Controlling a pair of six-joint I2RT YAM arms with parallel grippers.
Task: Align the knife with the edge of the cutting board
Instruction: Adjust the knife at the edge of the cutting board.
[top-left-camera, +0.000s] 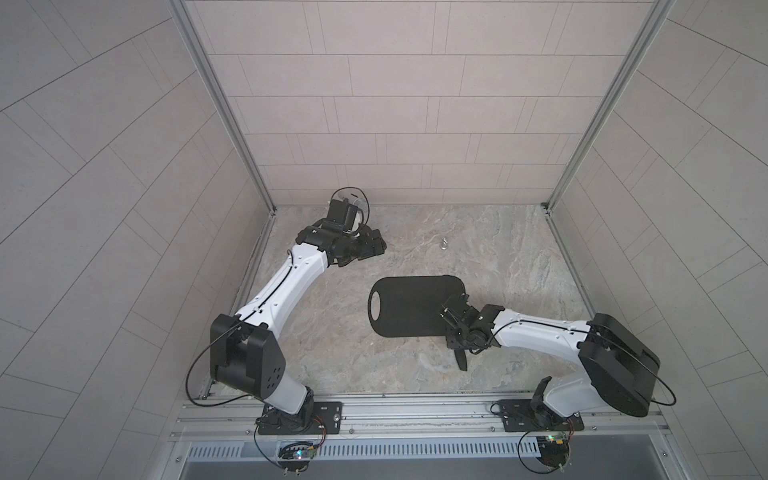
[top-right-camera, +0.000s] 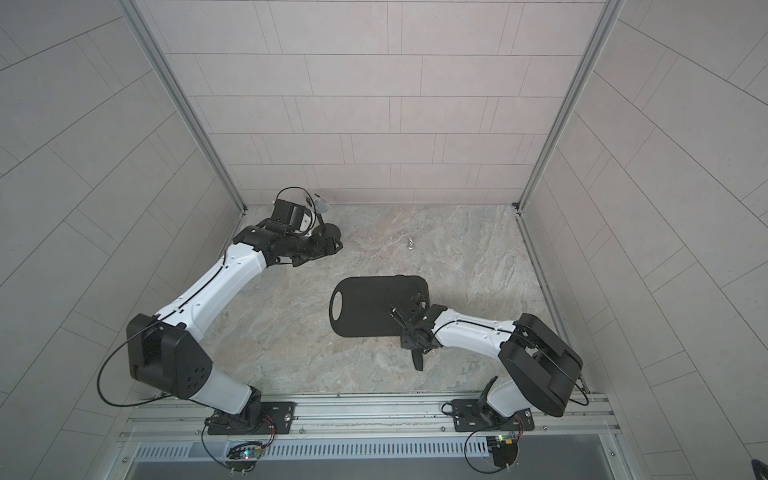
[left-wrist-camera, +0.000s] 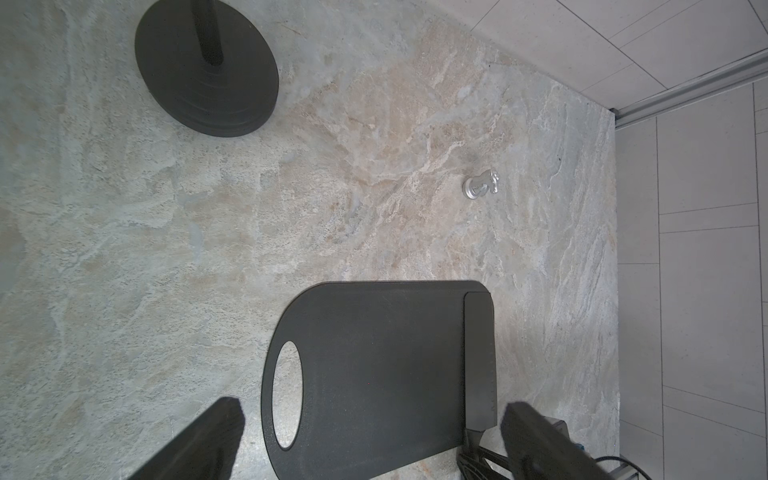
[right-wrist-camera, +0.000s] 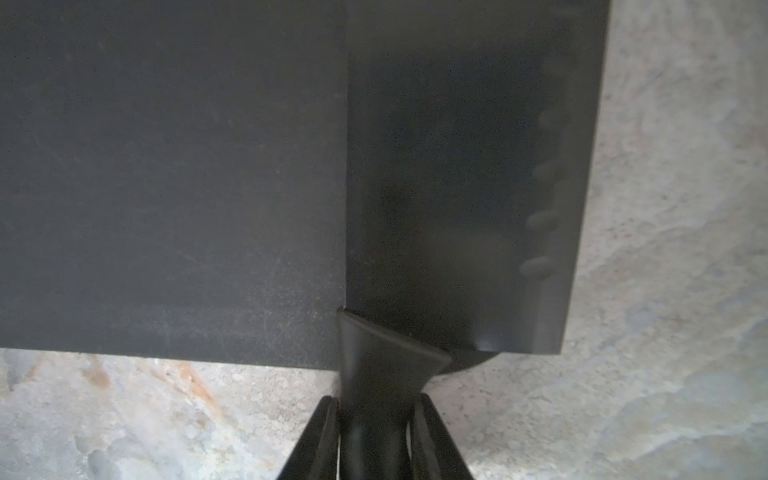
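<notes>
The right pincer (right-wrist-camera: 376, 419) is almost closed, with one finger on each side of the big black knife's (right-wrist-camera: 457, 166) thin handle. I cannot tell if it squeezes. The blade lies flat along the end of the flat black cutting board (right-wrist-camera: 166, 166). The left pincer (left-wrist-camera: 370, 411) is wide open and holds nothing.

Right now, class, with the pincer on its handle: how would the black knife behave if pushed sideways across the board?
The knife is probably stiff: its broad blade lies flat on the cutting board. It likely slides rather than rolls, being flat. Held only at the slim handle by the right pincer, it may pivot.
</notes>
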